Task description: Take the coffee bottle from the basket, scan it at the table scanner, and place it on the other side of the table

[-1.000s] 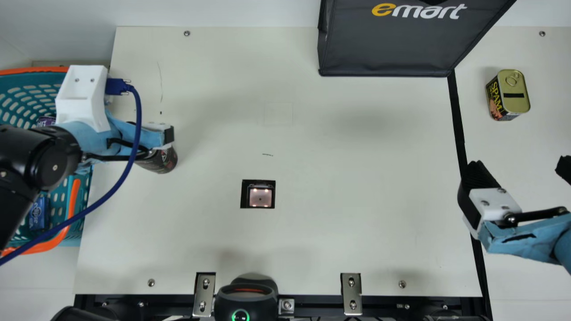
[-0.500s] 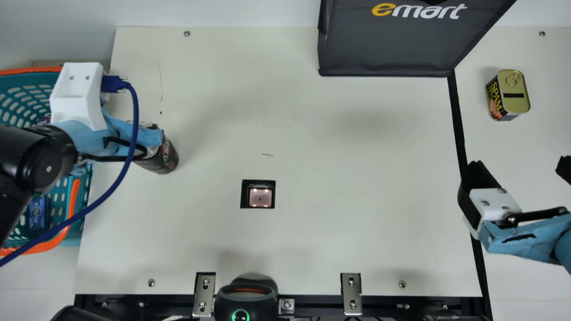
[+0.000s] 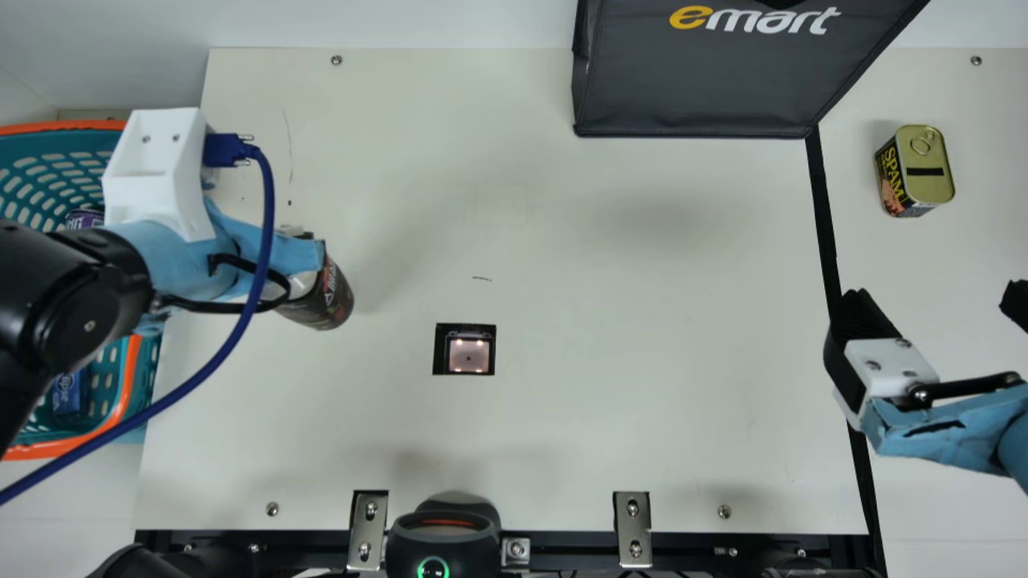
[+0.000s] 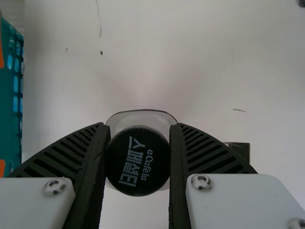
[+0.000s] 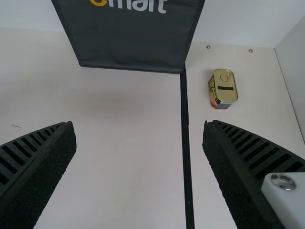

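Observation:
My left gripper [image 3: 301,253] is at the table's left side, shut on the dark coffee bottle [image 3: 328,301], whose lower end leans toward the table scanner [image 3: 469,356]. The left wrist view has the bottle's black cap [image 4: 138,161] between both ribbed fingers of the left gripper [image 4: 138,126]. Beside them in the main view is the teal basket [image 3: 128,369] with its orange rim. At the right side, my right gripper [image 3: 936,295] stands open; in the right wrist view, the right gripper [image 5: 139,126] has wide-spread fingers with bare table between them.
A dark bag [image 3: 699,88] stands at the back. A can [image 3: 932,164] sits at the far right, beyond the black line [image 3: 823,209]. Inside the basket are a blue pack [image 3: 71,393] and a purple item [image 3: 84,218]. A black device [image 3: 443,542] is at the front edge.
Over the last half second my left gripper and the coffee bottle have moved right and slightly toward the front, away from the basket. My right arm has stayed still.

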Tool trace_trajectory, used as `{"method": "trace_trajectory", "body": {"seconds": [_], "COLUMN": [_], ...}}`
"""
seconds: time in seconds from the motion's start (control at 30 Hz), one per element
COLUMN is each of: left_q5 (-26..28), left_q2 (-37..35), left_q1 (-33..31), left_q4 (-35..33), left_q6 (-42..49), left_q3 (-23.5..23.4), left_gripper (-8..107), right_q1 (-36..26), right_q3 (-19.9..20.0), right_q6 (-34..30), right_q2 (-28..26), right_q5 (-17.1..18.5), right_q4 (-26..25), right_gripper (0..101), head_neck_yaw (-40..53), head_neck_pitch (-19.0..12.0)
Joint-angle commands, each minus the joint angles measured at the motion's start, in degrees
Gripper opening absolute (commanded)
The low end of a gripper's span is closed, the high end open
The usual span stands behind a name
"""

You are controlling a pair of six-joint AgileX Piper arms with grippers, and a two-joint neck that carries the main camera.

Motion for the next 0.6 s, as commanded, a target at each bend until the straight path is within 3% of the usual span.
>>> {"method": "trace_trajectory", "body": {"seconds": [0.0, 0.13, 0.57], "left_q5": [1.58, 3.52, 3.52], "left_q2": [0.01, 0.19, 0.97], "left_q1": [-2.19, -5.67, -15.27], "left_q4": [0.22, 0.58, 2.06], "left_q6": [-1.9, -4.52, -10.67], "left_q3": [-1.03, -2.76, -2.33], "left_gripper": [-8, -8, -8], "right_q1": [0.0, 0.0, 0.0], "right_q3": [0.0, 0.0, 0.0], "right_q6": [0.0, 0.0, 0.0], "right_q2": [0.0, 0.0, 0.0], "right_q5": [0.0, 0.0, 0.0], "right_q4": [0.0, 0.0, 0.0], "right_gripper": [95, 95, 95], "head_neck_yaw": [0.09, 0.09, 0.09], "head_neck_pitch": [-1.75, -1.75, -1.75]}}
